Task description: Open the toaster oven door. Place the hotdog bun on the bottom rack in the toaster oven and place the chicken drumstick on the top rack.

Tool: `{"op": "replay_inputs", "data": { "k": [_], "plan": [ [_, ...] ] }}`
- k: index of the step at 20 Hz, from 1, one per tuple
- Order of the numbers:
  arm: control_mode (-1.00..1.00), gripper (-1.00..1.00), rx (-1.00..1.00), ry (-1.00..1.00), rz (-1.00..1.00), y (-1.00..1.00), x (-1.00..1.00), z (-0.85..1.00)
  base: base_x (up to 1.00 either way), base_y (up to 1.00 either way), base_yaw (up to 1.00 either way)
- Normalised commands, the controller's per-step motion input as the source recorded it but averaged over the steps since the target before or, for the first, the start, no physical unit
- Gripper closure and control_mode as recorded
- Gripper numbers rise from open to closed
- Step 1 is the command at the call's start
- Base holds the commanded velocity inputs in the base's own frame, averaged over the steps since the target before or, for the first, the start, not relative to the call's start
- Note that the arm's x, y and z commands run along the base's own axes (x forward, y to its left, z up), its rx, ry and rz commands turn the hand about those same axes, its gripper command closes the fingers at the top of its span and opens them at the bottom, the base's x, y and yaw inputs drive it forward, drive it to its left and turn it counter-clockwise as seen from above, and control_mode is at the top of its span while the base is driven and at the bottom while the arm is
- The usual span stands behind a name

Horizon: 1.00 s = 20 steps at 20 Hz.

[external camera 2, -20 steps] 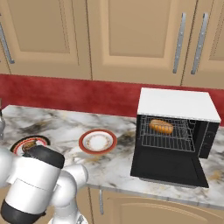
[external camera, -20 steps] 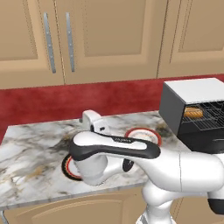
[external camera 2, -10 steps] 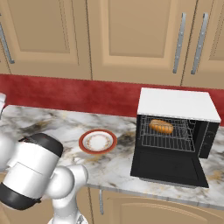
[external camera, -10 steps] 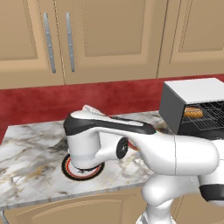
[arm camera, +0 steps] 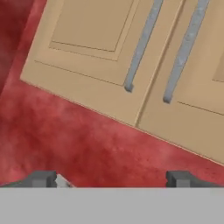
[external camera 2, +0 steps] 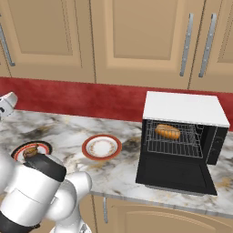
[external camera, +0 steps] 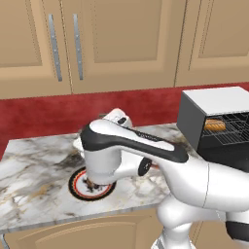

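A: Oven status?
B: Boxy black toaster oven with flat white top (external camera 2: 184, 109) sits on the right of the marbled grey-white table (external camera 2: 113, 170). Its flat black door (external camera 2: 175, 175) is dropped open, lying level toward the near side.

A: Bun?
B: Small oblong golden-orange hotdog bun (external camera 2: 168, 132) is inside, lying on a thin dark wire rack (external camera 2: 173, 142). Can't tell which of the two racks it is.

A: Drumstick?
B: Lumpy dark brown chicken drumstick (external camera 2: 30, 152) on a round plate with red-and-black rim (external camera 2: 22, 148), far left of the table. A second round plate, red-rimmed with cream centre (external camera 2: 101, 147), lies between it and the oven.

A: Pincer?
B: Pincer (arm camera: 113, 178) spread wide, nothing between the tips. Hand camera looks at the red wall band (arm camera: 87, 144) and tan wooden cupboard doors with grey bar handles (arm camera: 87, 48).
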Motion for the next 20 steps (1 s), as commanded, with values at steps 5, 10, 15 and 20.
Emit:
{"op": "replay_inputs", "data": {
  "k": [5, 10, 15, 20],
  "plan": [
    [-1.00, -1.00, 0.52, 0.12, -0.75, 0.00, -0.31, 0.35, 0.00, 0.00, 0.00],
    [-1.00, -1.00, 0.52, 0.15, -0.72, 0.00, -0.31, 0.33, 0.00, 0.00, 0.00],
    [-1.00, -1.00, 0.61, 0.14, -0.50, 0.09, -0.29, 0.27, 0.00, 0.00, 0.00],
    [-1.00, -1.00, 0.64, 0.15, -0.27, 0.23, -0.28, 0.30, 0.00, 0.00, 0.00]
  ]
}}
